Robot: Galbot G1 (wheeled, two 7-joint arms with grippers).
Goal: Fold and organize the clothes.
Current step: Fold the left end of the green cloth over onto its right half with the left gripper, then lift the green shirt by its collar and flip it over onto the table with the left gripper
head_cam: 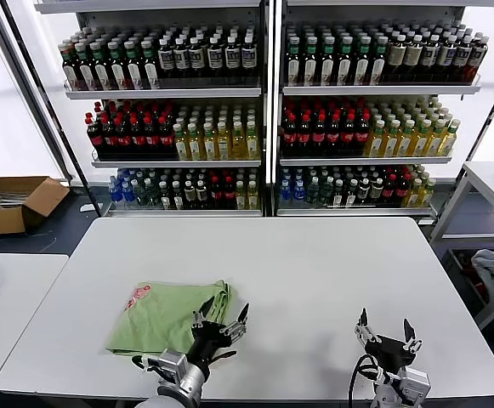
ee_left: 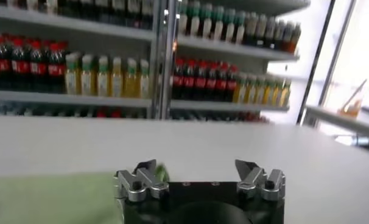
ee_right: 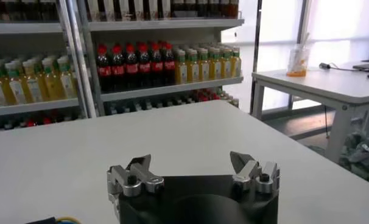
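Shirt (head_cam: pixel 168 316) lies roughly folded near-left on the surface (head_cam: pixel 315 272), left gripper (head_cam: pixel 222 317) released over its right edge, right gripper (head_cam: pixel 386 331) released and idle near-right; a shallow pinch risks dragging only the top layer, undoing the fold.

The head camera looks forward and down from above the counter (head_cam: pixel 315 272), taking in both arms at the near edge and the bottle shelves (head_cam: pixel 268 127) beyond. Each wrist camera sits low behind its own pincer, facing level across the counter toward those same shelves, close to the surface.
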